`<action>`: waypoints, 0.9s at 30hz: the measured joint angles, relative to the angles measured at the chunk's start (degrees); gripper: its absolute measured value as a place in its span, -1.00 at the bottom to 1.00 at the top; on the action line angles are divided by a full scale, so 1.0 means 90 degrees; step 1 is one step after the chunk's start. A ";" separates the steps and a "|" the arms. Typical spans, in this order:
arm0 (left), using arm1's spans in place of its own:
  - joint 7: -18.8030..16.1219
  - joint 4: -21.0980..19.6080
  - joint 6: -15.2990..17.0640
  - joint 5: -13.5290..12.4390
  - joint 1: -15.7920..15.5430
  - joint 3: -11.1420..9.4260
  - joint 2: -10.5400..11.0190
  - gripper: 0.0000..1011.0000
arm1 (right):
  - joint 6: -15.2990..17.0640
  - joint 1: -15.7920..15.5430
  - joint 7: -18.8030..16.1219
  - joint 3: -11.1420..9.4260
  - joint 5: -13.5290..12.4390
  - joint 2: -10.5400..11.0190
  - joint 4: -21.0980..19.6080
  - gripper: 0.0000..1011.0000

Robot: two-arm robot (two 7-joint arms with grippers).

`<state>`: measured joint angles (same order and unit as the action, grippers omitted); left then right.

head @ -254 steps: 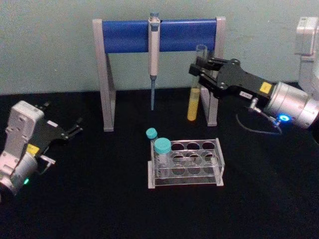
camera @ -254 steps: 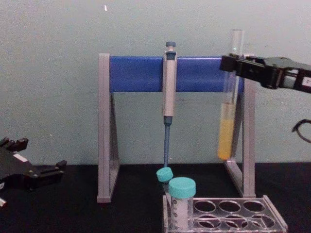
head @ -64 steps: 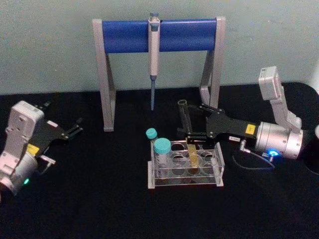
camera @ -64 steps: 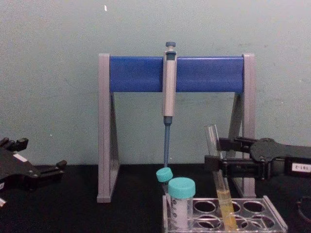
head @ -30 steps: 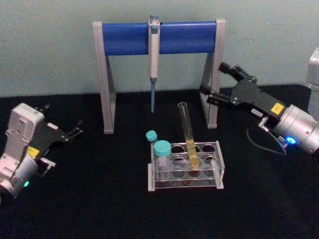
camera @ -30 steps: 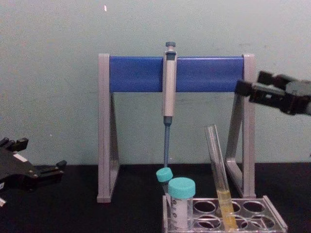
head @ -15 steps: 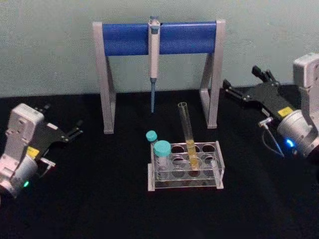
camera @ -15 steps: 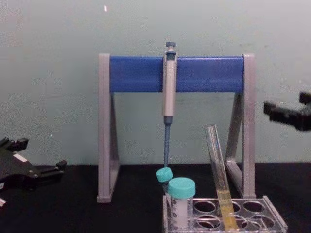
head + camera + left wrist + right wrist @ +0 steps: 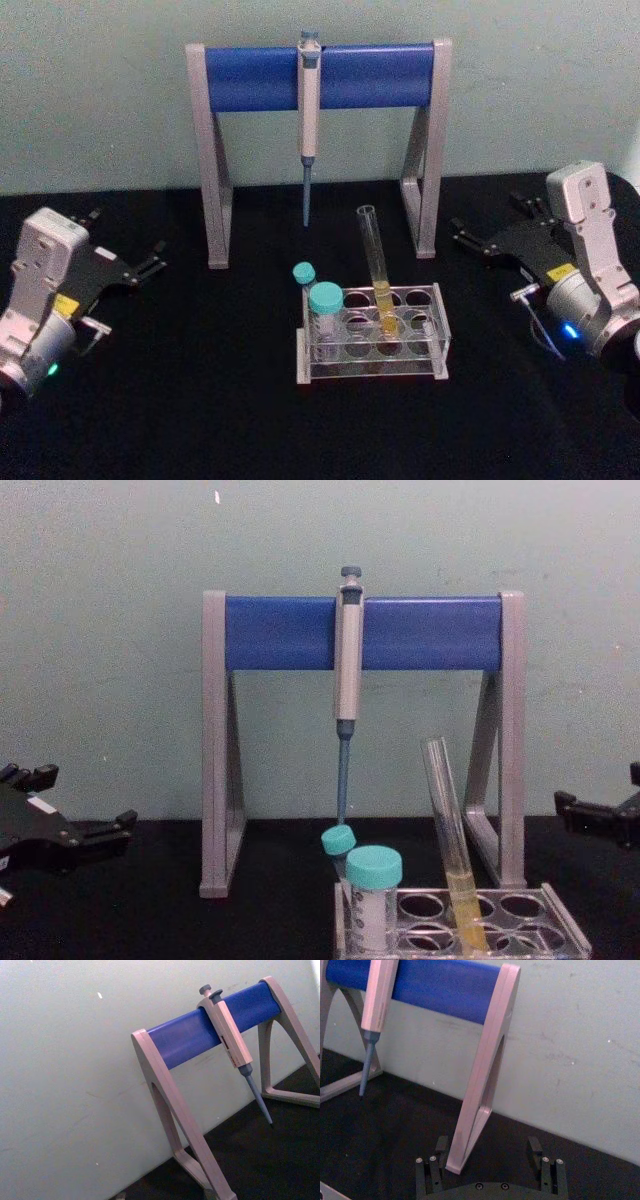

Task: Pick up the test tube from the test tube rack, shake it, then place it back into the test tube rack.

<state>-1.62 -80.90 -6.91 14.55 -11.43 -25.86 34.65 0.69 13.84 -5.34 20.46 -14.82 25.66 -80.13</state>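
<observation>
Head view: test tube [image 9: 375, 268] sits tilted in the test tube rack [image 9: 372, 331]; right gripper [image 9: 487, 236] right of the rack, jaws spread, left gripper [image 9: 128, 260] far left, jaws spread too.

We see a pipette stand [image 9: 318, 75] at the far side of the black table [image 9: 200, 400], its blue crossbar [image 9: 280, 632] resting on two grey A-shaped legs. A grey-blue pipette [image 9: 308, 110] hangs from the middle of that bar, tip pointing down and clear of the table. Nearer to us, two teal-capped vials [image 9: 324, 298] stand close together, the larger upright, the smaller [image 9: 303, 270] leaning left just behind and to the left of the larger. Behind the stand we see a pale green wall [image 9: 100, 90].
</observation>
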 joint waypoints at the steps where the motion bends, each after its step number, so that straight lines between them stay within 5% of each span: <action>1: 0.0000 0.0000 0.0000 0.0000 0.0000 0.0000 0.0000 0.98 | 0.0011 -0.0007 0.0002 -0.0003 0.0015 -0.0010 0.0010 0.98; 27: 0.0000 0.0000 0.0000 0.0000 0.0000 0.0000 0.0000 0.98 | 0.0028 -0.0012 -0.0013 -0.0022 0.0016 -0.0024 0.0026 0.98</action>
<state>-1.62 -80.90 -6.91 14.55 -11.43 -25.86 34.64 0.94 13.73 -5.45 20.27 -14.67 25.45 -79.90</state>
